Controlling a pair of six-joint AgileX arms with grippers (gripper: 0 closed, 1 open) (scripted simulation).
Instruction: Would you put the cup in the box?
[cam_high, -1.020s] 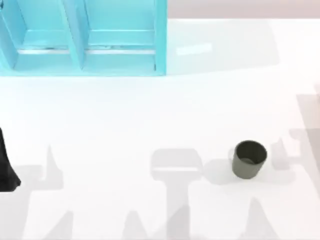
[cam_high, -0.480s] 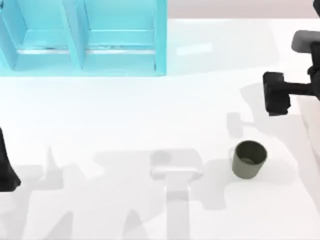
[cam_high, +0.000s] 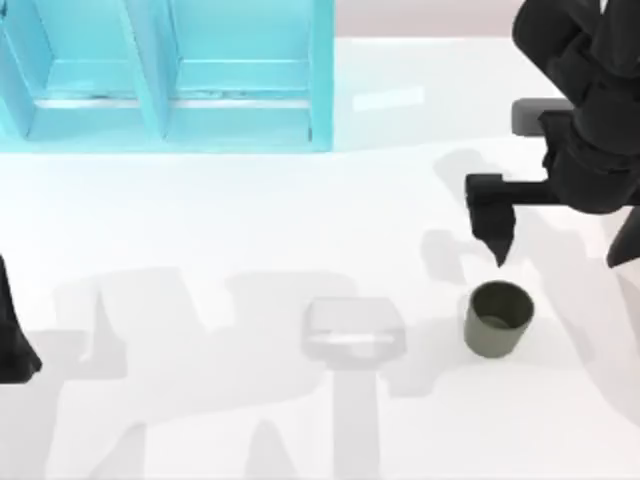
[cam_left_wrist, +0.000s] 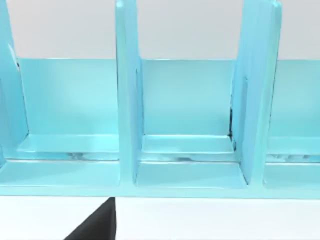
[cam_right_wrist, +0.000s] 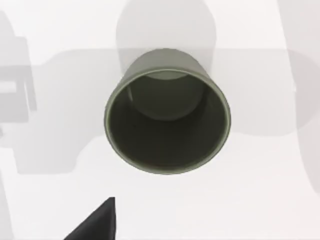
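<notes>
The olive-green cup (cam_high: 497, 318) stands upright on the white table at the front right, its dark inside showing in the right wrist view (cam_right_wrist: 167, 122). My right gripper (cam_high: 556, 262) hovers just behind and above the cup, open, with one dark finger (cam_high: 493, 228) pointing down toward the rim and nothing between the fingers. The turquoise box (cam_high: 318, 90) sits at the back left, divided by upright walls; the left wrist view faces its compartments (cam_left_wrist: 127, 100). My left arm (cam_high: 12, 340) is parked at the table's left edge.
The white table (cam_high: 250, 220) runs bare between the box and the cup, crossed by grey arm shadows. The right arm's bulky black body (cam_high: 590, 110) hangs over the back right corner.
The right arm has come in from the right edge, swinging left and forward until its gripper hangs just behind the cup. The cup, the box and the left arm have not moved.
</notes>
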